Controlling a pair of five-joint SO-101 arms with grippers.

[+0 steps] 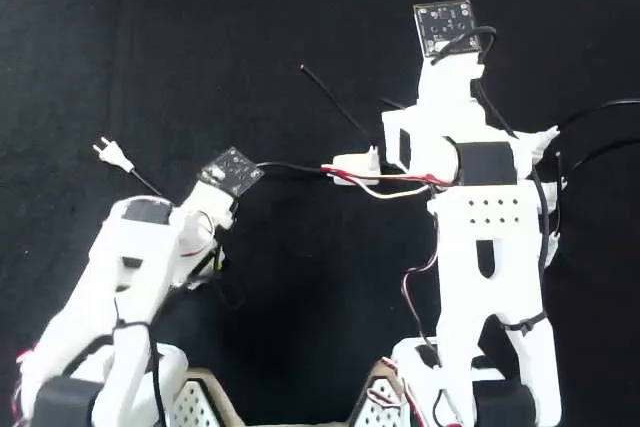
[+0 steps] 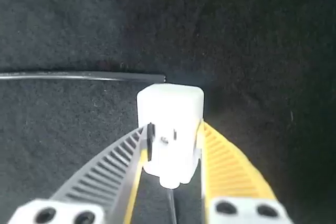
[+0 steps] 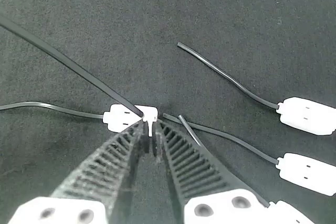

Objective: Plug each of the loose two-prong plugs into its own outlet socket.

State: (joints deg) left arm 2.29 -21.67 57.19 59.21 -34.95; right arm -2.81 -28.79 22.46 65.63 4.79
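**Step in hand: pairing plug with socket**

Left gripper (image 2: 173, 129): jaws pinching socket (image 2: 170, 106), slot face showing, over cloth (image 2: 262, 51). Right gripper (image 3: 151, 127): jaws nearly together, nipping plug (image 3: 126, 117) above cloth. Next, likely: line prongs with slots, press home.

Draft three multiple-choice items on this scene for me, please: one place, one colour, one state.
1. The pronged plug in the high view lies: A on the cloth; B in a socket; C in a box.
2. The cord is: A black; B green; C white.
3. The left gripper is: A open; B shut on a white socket; C shut on a cord.
Answers: 1 A, it lies bare on the cloth; 2 A, dark against the white socket; 3 B, both fingers press its sides.
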